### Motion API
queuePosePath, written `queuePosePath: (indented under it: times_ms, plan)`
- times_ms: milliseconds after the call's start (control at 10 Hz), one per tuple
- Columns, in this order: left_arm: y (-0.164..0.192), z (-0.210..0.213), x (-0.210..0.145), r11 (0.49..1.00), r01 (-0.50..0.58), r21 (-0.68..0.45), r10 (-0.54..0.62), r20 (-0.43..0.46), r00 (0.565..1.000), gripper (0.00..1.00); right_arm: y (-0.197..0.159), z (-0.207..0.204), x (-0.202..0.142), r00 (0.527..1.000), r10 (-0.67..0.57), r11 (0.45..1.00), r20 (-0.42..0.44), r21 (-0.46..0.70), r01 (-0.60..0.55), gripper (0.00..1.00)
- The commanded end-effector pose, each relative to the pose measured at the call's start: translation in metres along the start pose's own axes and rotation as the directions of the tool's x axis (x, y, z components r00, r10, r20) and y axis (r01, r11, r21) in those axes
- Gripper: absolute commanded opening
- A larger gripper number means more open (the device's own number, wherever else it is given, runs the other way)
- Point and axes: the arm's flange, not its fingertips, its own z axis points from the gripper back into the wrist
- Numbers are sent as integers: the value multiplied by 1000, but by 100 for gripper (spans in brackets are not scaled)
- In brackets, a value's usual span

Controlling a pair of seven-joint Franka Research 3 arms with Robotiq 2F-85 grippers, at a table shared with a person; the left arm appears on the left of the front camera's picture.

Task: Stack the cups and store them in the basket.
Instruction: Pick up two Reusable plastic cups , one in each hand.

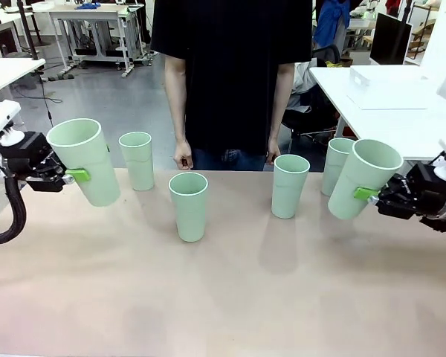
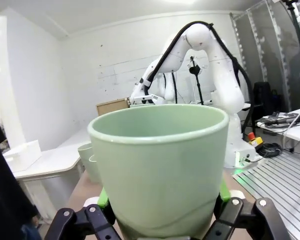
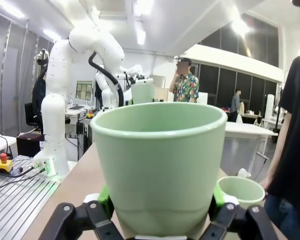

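Cups [image 1: 85, 160]: the left hand [image 1: 80, 177] and right hand [image 1: 363, 195] each clamp one, tilted, either side of the front cup [image 1: 189, 206]; best uprighted before nesting squarely.

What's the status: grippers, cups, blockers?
Left gripper holding lifted cup; right gripper holding second cup. Four cups standing on table, unstacked. Person's hands at far edge.

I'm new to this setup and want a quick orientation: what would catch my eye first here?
The left gripper grips a tilted green cup at the table's left, the right gripper another cup at its right, both off the table. Four more cups stand upright between them, before a person in black.
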Motion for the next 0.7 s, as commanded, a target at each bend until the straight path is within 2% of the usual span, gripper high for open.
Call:
queuePosePath:
  times_ms: [0, 200, 600]
  plan:
    - [-17, -13, -2, 998, 20, 51, -20, -7, 1000, 87, 11, -10, -12, 998, 31, 999, -61, 21, -30, 87]
    - [-19, -21, -3, 999, 9, 49, -9, -5, 1000, 87, 9, -20, -16, 994, 28, 999, -110, 40, -24, 87]
    - [-27, -22, 13, 996, 2, 90, -4, 21, 1000, 87, 6, -38, -6, 989, 29, 998, -143, 56, -21, 87]
